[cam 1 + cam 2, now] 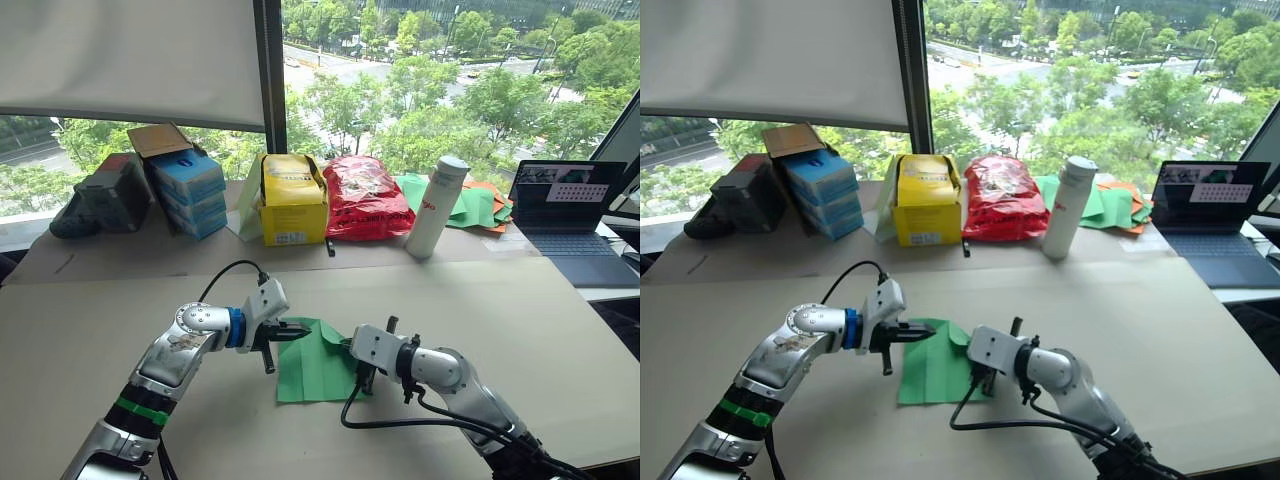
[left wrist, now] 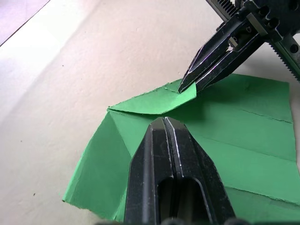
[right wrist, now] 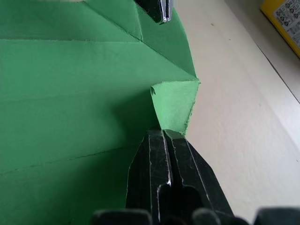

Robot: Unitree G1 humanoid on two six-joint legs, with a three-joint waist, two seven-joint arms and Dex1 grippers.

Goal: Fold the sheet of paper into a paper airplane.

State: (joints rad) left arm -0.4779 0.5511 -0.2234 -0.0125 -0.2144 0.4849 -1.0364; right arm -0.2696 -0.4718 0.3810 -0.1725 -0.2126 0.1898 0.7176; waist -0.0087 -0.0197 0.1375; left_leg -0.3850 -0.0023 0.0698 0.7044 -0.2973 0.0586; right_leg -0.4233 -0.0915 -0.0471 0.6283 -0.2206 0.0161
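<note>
The bright green sheet of paper (image 1: 315,372) lies flat on the tan table, between my two grippers. Creases run across it, and its far corner on the right side is folded up into a small flap (image 3: 176,101). My right gripper (image 1: 350,347) is shut on the tip of that flap and holds it lifted off the sheet. My left gripper (image 1: 303,333) is shut, its tips pointing right over the sheet's far left part, close to the fold line (image 2: 140,110). The two grippers' tips are a short distance apart.
Along the back of the table stand stacked blue boxes (image 1: 188,190), a yellow box (image 1: 293,200), a red bag (image 1: 365,198), a white bottle (image 1: 437,207) and a pile of green and orange sheets (image 1: 478,205). A laptop (image 1: 575,215) sits at the far right.
</note>
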